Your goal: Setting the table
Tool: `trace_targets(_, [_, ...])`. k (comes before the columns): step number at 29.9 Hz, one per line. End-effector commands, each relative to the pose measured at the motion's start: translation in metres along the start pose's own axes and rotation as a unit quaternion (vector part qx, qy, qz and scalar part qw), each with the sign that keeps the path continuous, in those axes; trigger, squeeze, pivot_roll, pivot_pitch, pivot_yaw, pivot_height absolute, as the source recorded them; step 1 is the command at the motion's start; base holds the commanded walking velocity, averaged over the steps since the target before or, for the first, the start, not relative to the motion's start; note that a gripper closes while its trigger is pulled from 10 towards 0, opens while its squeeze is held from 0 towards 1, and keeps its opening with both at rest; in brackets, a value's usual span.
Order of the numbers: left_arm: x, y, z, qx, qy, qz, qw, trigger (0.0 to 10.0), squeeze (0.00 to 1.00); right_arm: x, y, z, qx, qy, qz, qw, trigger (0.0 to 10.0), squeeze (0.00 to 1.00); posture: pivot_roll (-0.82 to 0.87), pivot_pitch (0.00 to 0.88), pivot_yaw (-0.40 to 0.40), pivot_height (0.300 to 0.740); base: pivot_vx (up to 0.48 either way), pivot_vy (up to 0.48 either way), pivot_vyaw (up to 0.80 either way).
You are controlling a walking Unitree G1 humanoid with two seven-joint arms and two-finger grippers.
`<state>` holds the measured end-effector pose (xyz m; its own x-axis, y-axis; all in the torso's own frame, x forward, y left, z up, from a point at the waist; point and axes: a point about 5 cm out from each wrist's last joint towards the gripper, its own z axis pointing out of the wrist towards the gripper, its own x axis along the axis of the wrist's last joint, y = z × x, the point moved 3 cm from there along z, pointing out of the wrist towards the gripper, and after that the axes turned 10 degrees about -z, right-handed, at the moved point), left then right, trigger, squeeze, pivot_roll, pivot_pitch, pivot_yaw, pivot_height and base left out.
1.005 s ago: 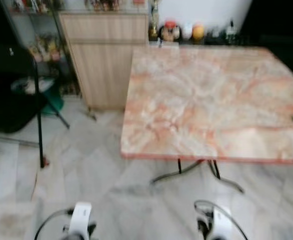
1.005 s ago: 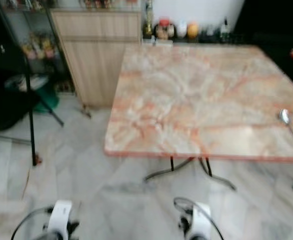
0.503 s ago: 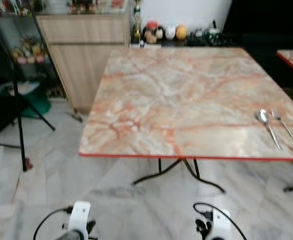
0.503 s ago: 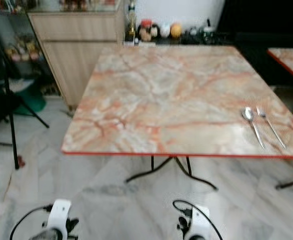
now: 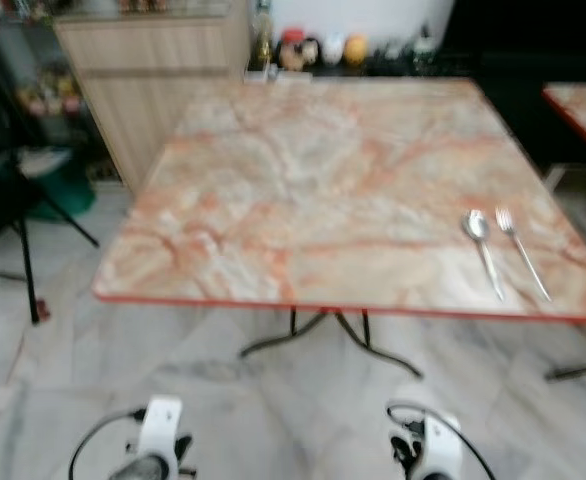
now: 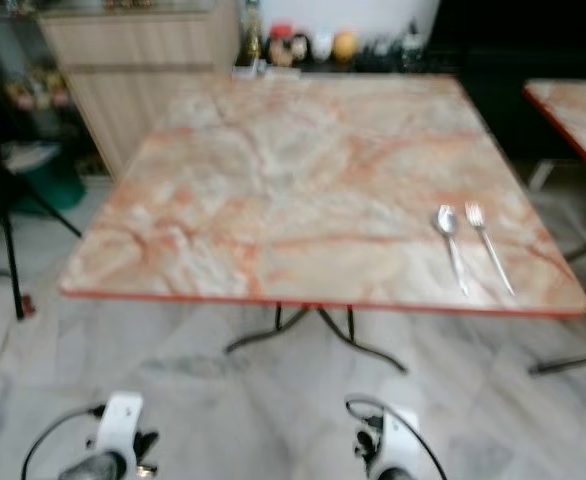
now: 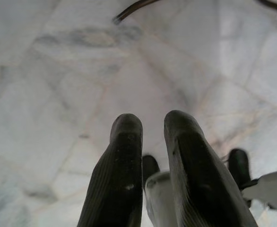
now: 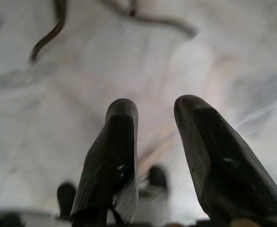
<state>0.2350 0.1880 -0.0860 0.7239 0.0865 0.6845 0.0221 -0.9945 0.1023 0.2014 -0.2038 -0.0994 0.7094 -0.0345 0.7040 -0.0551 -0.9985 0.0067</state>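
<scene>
The robot stands a little way back from a big worktop [image 5: 303, 190] with a pink and orange marble top. A spoon [image 5: 482, 249] and a fork [image 5: 522, 252] lie on it, close to the near edge and far over on the robot's right side. The two sit just beside each other, spoon on the left and fork on the right. Both are long and thin, with their heads pointing away from the robot and their handles pointing back toward it, slanted a bit to the right. Both arms hang down low over the pale floor [image 5: 303, 420]. The left tool [image 7: 152, 130] has its two black fingers a little apart, with nothing between them. The right tool [image 8: 155, 113] has a wider gap and is also empty. The spoon and fork are up ahead and to the right of both tools, so the right tool is the nearer one. It looks like the robot must step closer before it can reach them. A wooden cabinet [image 5: 153, 80] stands behind the worktop on the left, and some small jars [image 5: 323, 48] sit at the far wall.
</scene>
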Motion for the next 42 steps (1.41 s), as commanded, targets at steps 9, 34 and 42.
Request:
trace_targets(9, [-0.009,-0.015,-0.005,0.022,-0.014,-0.006,1.000,10.0,0.00,0.012,-0.011,0.001,0.023,0.041,-0.019,0.999,10.0,0.00,0.03,0.000,-0.011,0.740,0.000,0.000,0.00])
trace_targets(34, [-0.016,-0.019,-0.007,0.027,-0.027,0.003,0.999,10.0,0.00,0.106,-0.007,-0.062,-0.036,0.361,-0.158,0.918,10.0,0.00,0.00,0.000,-0.012,0.740,0.000,0.000,0.00])
trace_targets(42, [-0.017,-0.022,-0.008,0.031,-0.029,0.002,0.999,10.0,0.00,0.153,0.007,-0.072,-0.089,0.408,-0.125,0.900,10.0,0.00,0.00,0.000,-0.014,0.740,0.000,0.000,0.00])
